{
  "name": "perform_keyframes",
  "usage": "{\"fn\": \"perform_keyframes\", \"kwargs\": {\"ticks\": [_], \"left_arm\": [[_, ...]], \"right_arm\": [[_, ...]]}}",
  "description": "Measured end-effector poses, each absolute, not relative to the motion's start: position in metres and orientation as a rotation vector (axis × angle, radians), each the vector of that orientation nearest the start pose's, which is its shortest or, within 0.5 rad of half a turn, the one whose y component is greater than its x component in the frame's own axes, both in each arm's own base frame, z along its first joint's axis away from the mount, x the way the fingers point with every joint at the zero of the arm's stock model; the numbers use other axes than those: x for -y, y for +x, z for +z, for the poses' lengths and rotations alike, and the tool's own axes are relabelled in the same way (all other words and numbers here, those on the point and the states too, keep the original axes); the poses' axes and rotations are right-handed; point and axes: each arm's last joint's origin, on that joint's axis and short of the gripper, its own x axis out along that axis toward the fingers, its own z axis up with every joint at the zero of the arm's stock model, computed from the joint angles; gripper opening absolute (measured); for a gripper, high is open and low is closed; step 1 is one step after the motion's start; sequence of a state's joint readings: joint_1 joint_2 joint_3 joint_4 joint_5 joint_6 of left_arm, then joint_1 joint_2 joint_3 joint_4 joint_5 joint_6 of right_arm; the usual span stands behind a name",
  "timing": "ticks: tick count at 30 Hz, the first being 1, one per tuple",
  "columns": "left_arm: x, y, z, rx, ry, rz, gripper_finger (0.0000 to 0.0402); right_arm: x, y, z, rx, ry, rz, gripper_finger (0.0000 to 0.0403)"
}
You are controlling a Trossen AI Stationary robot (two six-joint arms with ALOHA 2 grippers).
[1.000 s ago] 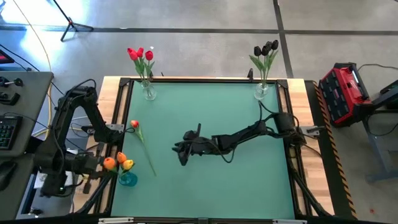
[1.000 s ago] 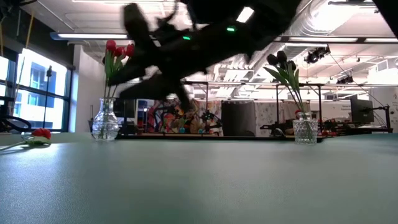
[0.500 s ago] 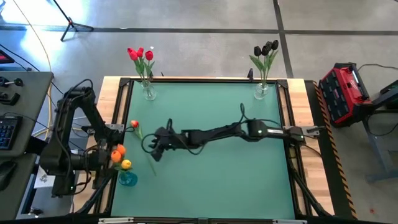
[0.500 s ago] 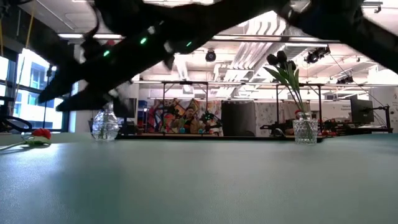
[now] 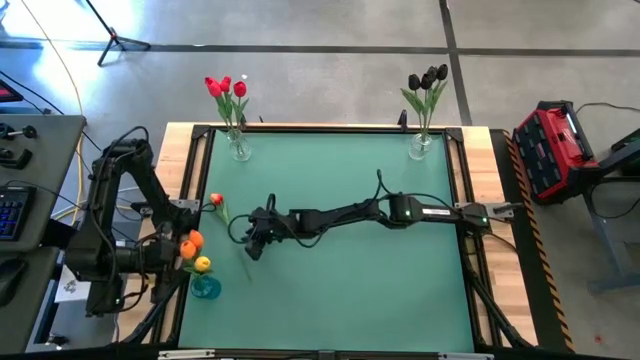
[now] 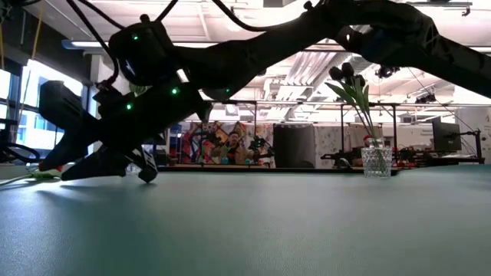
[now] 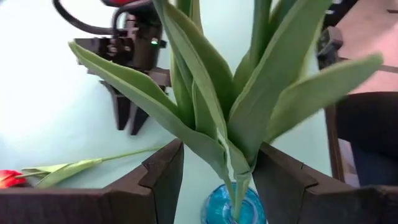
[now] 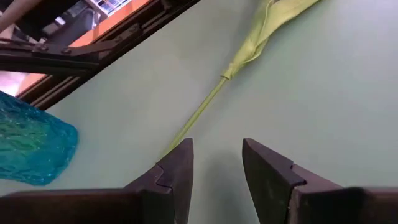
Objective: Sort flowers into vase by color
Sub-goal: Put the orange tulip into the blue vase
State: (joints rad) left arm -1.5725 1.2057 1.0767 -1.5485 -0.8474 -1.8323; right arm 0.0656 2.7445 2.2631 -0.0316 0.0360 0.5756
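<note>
Now right gripper (image 5: 252,247) over loose tulip (image 5: 228,226)
Jaws parted, holding nothing, at the stem's six-o'clock end; left gripper (image 7: 211,171) open around blue vase (image 5: 205,288) leaves.

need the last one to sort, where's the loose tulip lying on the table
In the high view the loose tulip lies flat on the mat's left side, between the blue vase and the right gripper.

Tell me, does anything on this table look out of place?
Yes: one red tulip lies flat on the green table near its left edge, while the other flowers stand in vases. The right gripper, fingers open, is at its stem end.
</note>
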Motion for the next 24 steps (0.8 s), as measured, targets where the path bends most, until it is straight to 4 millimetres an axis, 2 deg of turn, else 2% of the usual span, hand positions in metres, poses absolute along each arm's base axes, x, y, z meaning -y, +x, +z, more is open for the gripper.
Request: {"fn": "perform_keyframes", "kwargs": {"ticks": [6, 10, 17, 21, 24], "left_arm": [[0.163, 0.031, 0.293, -0.704, -0.147, 0.189, 0.017], [0.154, 0.037, 0.299, -0.649, -0.197, 0.203, 0.017], [0.132, 0.041, 0.313, -0.604, -0.32, 0.206, 0.017], [0.118, 0.044, 0.32, -0.592, -0.437, 0.241, 0.017], [0.108, 0.048, 0.323, -0.568, -0.513, 0.28, 0.017]], "right_arm": [[-0.041, 0.591, 0.098, -0.506, 0.531, -0.147, 0.0126], [-0.048, 0.588, 0.107, -0.524, 0.513, -0.137, 0.0126], [-0.051, 0.574, 0.143, -0.633, 0.42, -0.19, 0.0126], [-0.052, 0.561, 0.173, -0.685, 0.316, -0.255, 0.0126], [-0.06, 0.549, 0.193, -0.725, 0.255, -0.28, 0.0126]]}}
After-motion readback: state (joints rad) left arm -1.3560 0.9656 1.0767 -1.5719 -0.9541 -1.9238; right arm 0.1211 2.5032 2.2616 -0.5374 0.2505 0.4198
